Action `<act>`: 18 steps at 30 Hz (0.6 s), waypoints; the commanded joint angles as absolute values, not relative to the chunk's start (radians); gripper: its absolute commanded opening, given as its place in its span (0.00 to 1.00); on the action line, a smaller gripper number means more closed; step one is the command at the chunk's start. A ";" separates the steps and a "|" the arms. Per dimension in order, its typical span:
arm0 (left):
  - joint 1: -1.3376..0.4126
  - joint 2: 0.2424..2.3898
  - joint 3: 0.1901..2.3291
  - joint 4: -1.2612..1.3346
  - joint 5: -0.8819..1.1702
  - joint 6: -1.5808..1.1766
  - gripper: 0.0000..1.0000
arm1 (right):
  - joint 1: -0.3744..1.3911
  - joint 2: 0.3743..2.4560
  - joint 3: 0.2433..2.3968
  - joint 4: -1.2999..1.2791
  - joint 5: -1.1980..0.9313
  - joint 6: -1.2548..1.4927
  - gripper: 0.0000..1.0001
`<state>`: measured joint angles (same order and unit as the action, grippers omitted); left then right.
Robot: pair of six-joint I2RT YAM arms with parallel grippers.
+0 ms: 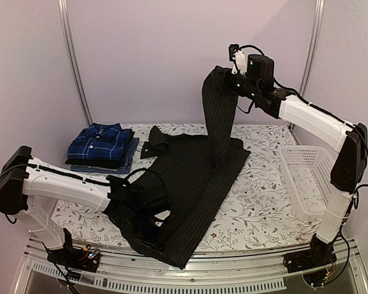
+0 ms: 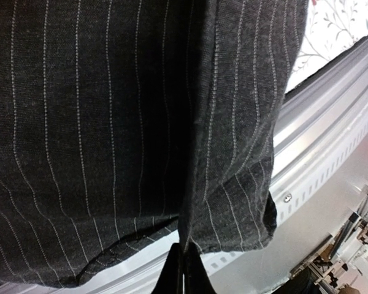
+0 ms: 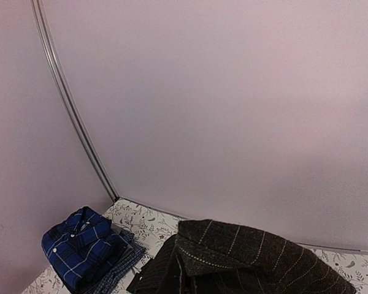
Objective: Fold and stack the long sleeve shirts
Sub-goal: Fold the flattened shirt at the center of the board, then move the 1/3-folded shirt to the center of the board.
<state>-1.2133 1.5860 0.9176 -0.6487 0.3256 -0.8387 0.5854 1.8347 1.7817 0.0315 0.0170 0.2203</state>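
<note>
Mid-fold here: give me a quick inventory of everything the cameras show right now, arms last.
black pinstriped cloth shirt: one, black with pale stripes, spread across the middle of the table, one part lifted high just right of centre, near hem over the front edge.
stack of folded shirts: count unclear, blue-and-navy plaid on top, darker layers beneath, far left.
white plastic mesh basket: one, white, right side.
floral-print table cover: one, white with sprigs, under everything.
metal rail: one, silver, near edge.
left fingers: one pair, black, shut on the shirt's near hem.
right fingers: one pair, black, shut on the lifted part.
</note>
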 commanded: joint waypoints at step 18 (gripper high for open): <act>-1.191 1.550 0.910 -0.689 0.194 -0.841 0.15 | 0.719 1.553 1.319 -0.166 0.179 0.520 0.00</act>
<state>-1.2102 1.5581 0.8909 -0.6510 0.2756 -0.8349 0.6769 1.6844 1.4754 -0.1188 0.1673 0.3885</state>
